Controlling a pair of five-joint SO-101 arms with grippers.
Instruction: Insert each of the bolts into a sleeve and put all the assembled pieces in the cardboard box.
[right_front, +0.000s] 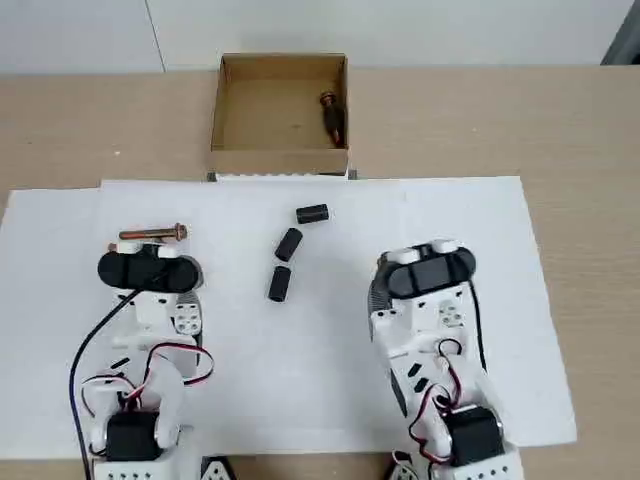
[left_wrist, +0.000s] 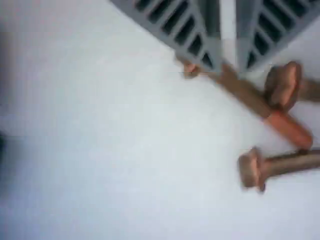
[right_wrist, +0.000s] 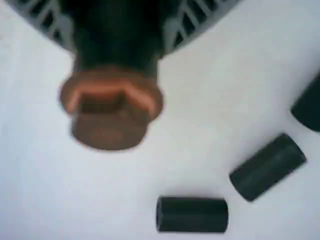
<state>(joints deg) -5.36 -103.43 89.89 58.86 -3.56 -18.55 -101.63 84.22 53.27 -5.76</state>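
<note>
My right gripper (right_wrist: 117, 50) is shut on a black sleeve (right_wrist: 117, 35) with a copper bolt in it; the bolt's head (right_wrist: 110, 110) faces the camera. Three loose black sleeves (right_wrist: 192, 214) (right_wrist: 267, 167) (right_wrist: 307, 107) lie on the white paper beyond it, also visible mid-table (right_front: 288, 244). My left gripper (left_wrist: 227, 62) hovers over three loose bolts, its fingers drawn together to a narrow slit. One long bolt (left_wrist: 250, 100) runs just under the tips, beside two others (left_wrist: 282, 85) (left_wrist: 265, 167). The cardboard box (right_front: 228, 105) holds one assembled piece (right_front: 333, 115).
White paper (right_front: 300, 400) covers the near table. The left arm (right_front: 150, 270) and right arm (right_front: 430, 270) stand side by side on it. One bolt (right_front: 152, 233) pokes out just beyond the left arm. Bare wood surrounds the box.
</note>
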